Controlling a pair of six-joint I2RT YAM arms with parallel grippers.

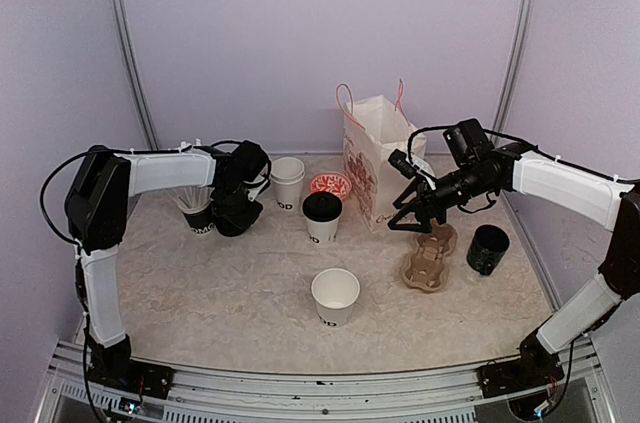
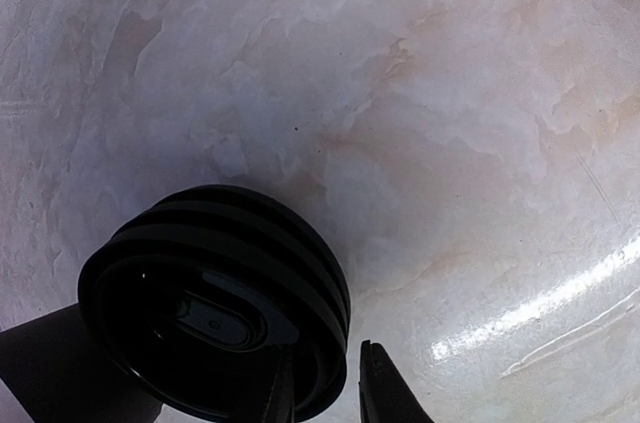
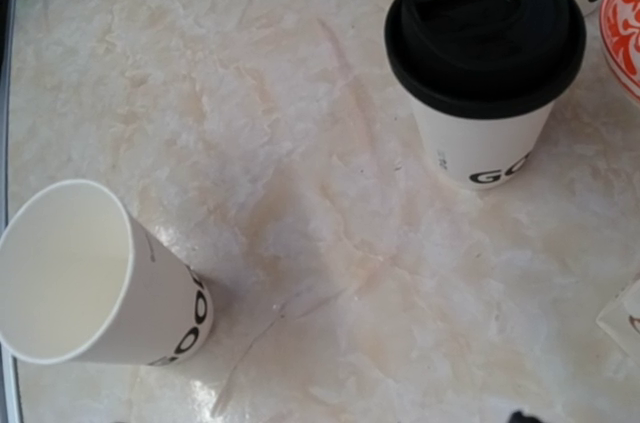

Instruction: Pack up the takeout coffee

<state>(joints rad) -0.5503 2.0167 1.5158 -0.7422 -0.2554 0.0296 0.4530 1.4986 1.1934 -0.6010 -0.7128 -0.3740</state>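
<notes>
Top view: your right gripper (image 1: 408, 215) hangs spread and empty high above the table near the cardboard carrier (image 1: 428, 255). The lidded cup (image 1: 322, 215) stands mid-surface (image 1: 200, 293), with the open cup (image 1: 335, 295) nearer you.
Left wrist: your left gripper (image 2: 325, 388) straddles the rim of the lid stack (image 2: 200, 293); you can't tell if it pinches.
Right wrist: the two cups are well apart.

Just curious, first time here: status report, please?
Left gripper at lid stack, grip unclear. Right gripper open, empty. Lidded cup and open cup on table, unpacked.
</notes>
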